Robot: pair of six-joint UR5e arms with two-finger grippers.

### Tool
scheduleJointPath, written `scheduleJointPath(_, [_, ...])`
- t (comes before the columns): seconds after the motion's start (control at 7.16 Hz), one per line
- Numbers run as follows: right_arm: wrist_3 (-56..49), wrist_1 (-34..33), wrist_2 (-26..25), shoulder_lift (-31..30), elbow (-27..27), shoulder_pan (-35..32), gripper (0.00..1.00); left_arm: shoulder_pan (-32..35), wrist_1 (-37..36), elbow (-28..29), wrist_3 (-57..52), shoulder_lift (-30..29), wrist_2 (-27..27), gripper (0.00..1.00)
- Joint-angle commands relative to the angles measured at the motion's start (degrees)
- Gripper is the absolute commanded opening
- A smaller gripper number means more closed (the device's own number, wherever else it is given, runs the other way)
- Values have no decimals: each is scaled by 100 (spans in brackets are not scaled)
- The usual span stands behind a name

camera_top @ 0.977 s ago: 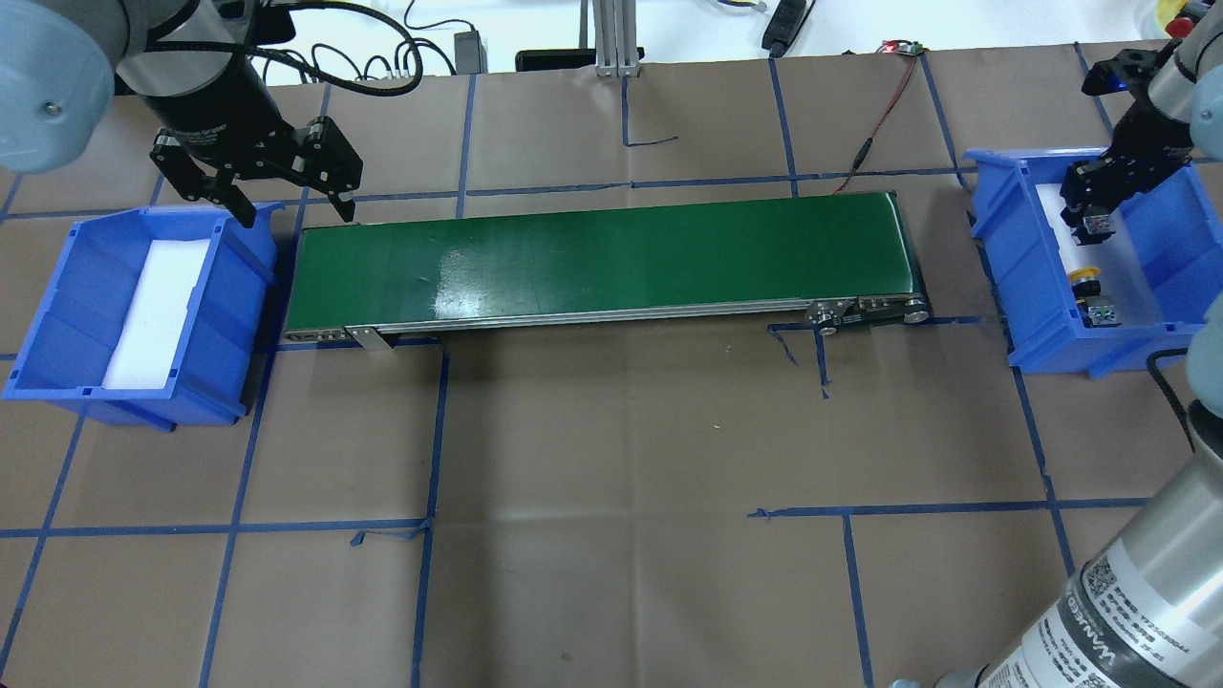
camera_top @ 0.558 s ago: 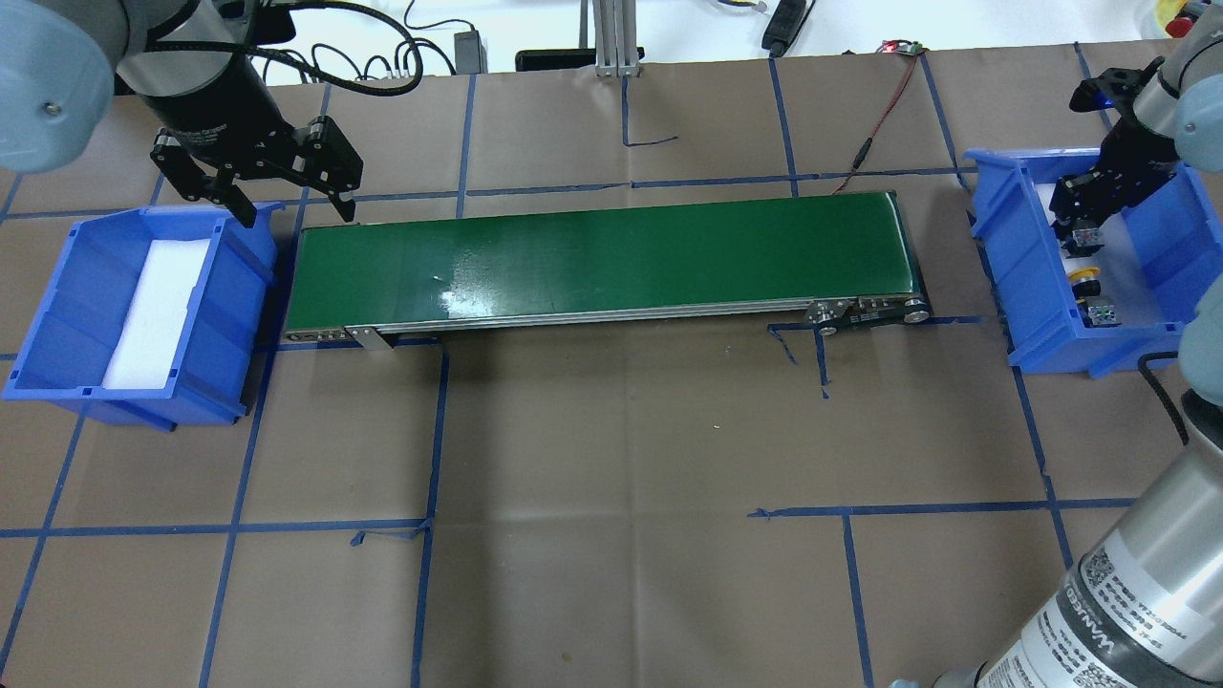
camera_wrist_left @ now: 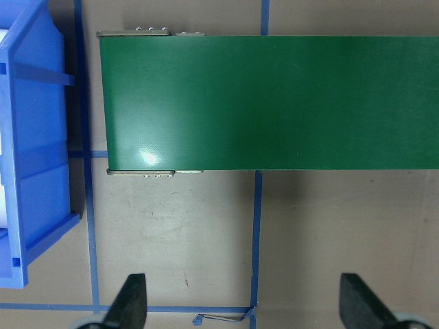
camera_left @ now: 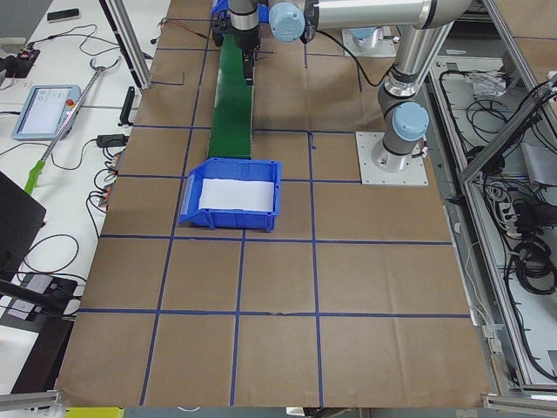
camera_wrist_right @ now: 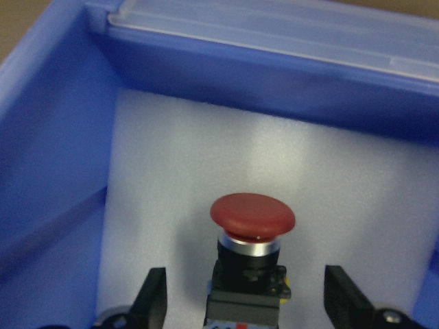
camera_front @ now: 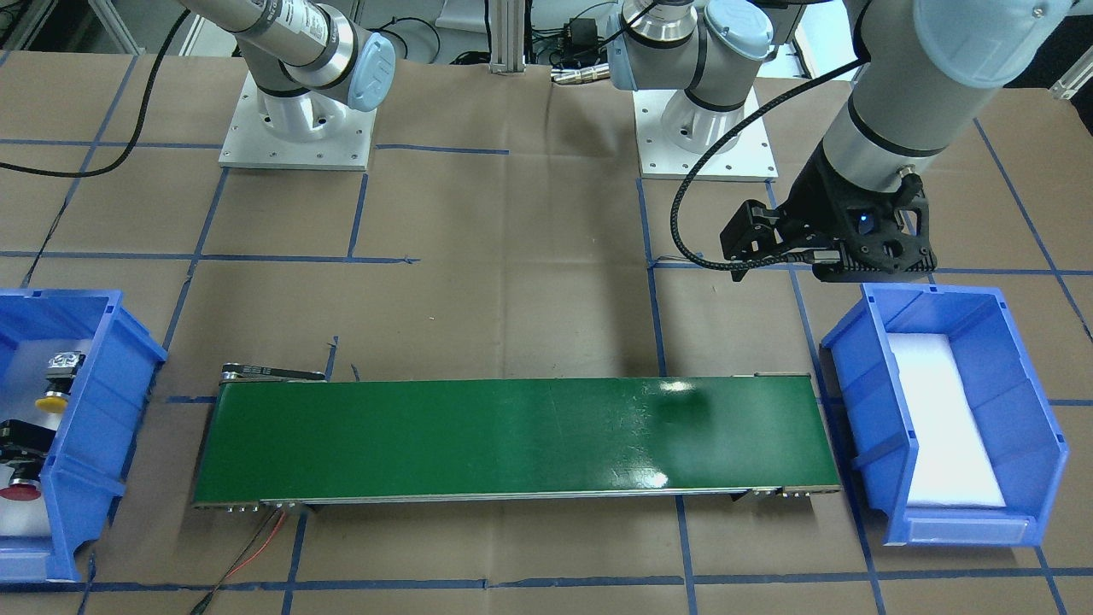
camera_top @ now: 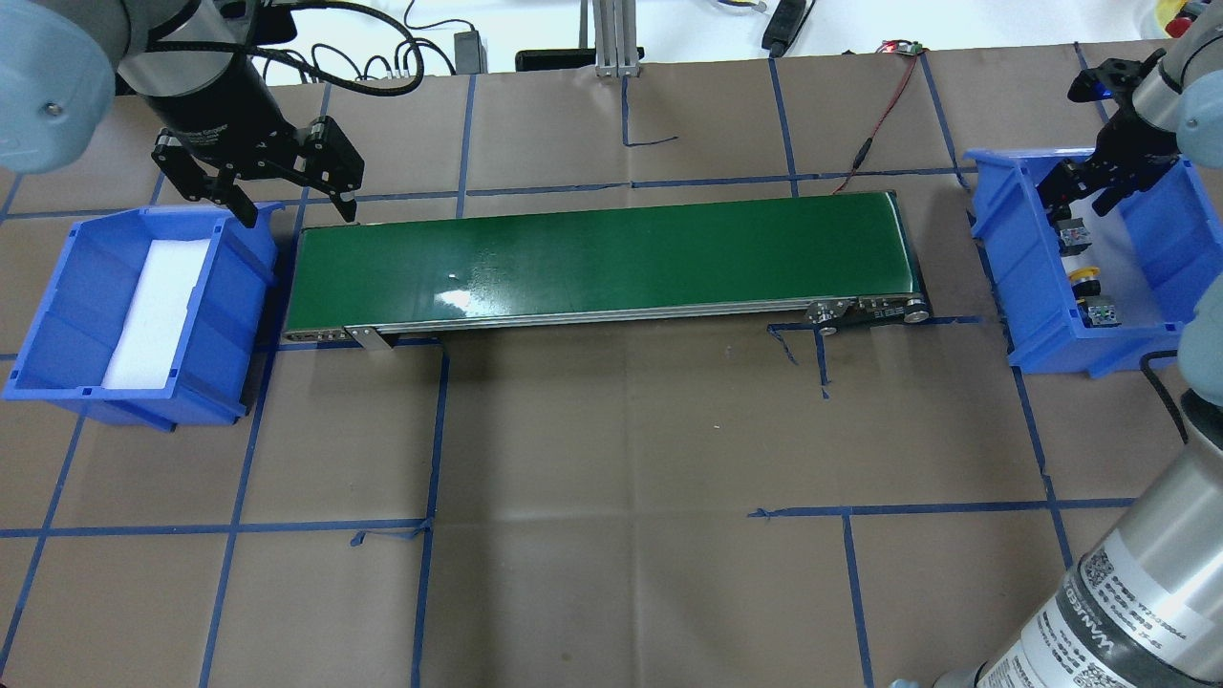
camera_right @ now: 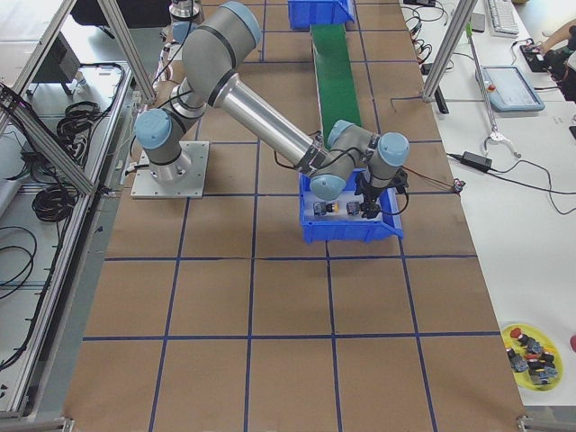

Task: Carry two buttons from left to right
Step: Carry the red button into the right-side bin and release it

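You would have found the red-capped push button (camera_wrist_right: pixel 252 214), with its round mushroom cap, black collar and grey terminal block, lying on its side on the white foam pad (camera_wrist_right: pixel 322 171) inside the blue plastic bin (camera_top: pixel 1027 287). The yellow-capped push button (camera_front: pixel 53 400) lay near it, also on its side on that pad.

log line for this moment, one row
right gripper: open over red button | yellow button: also in right bin | left gripper: open, empty

Released! The right gripper (camera_top: pixel 1082 199) has spread its fingers but is still around the red button (camera_top: pixel 1073 232), which now lies free inside the blue bin (camera_top: pixel 994 239).
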State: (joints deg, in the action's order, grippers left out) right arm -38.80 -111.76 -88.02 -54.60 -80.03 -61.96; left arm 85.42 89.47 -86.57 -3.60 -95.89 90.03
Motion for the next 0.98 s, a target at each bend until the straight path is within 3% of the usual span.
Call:
scheduleJointPath(0.0, [-14,57,-48,-155,127,0,99,1,0,0,0,0,-3,100])
scheduleJointPath(0.42, [56,495,21,-829,242,-61,100,10,0,9,26,0,-82,100])
scheduleJointPath(0.7, [170,769,-153,-1489,225,-621,100,10,0,9,53,0,-82,100])
scheduleJointPath(0.84, [954,1083,-207,-1788,121,-946,100,10,0,9,62,0,-91,100])
